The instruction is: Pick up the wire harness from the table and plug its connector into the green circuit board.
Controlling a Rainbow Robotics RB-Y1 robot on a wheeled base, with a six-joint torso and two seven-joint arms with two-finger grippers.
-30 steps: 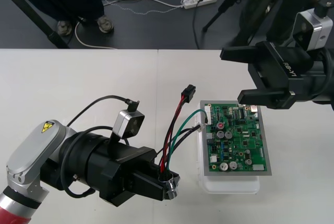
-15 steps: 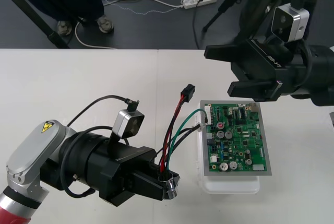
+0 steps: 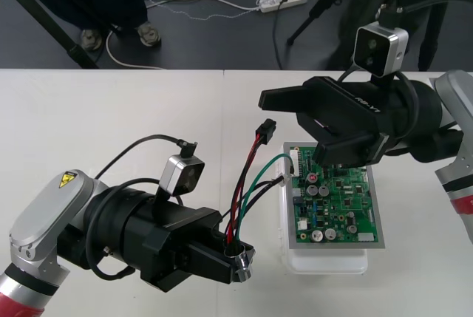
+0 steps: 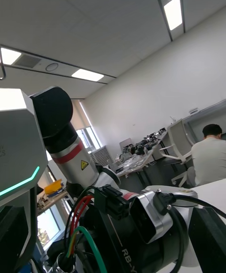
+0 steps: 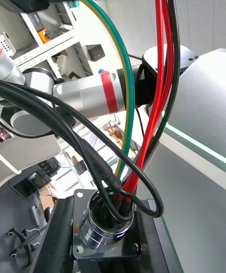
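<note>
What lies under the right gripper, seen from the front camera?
Under the right gripper, jaws open, lies the far end of the green circuit board. The gripper covers that edge, so parts there are hidden. The black plug sits beside, apart from the board.

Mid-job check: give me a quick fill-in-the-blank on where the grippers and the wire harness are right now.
1. The left gripper is shut on the red, black and green wire harness's round metal ___.
2. The right gripper, beside the harness's small black plug, has its fingers ___.
3. The green circuit board rests on a ___ base.
Missing words: socket; open; white.
</note>
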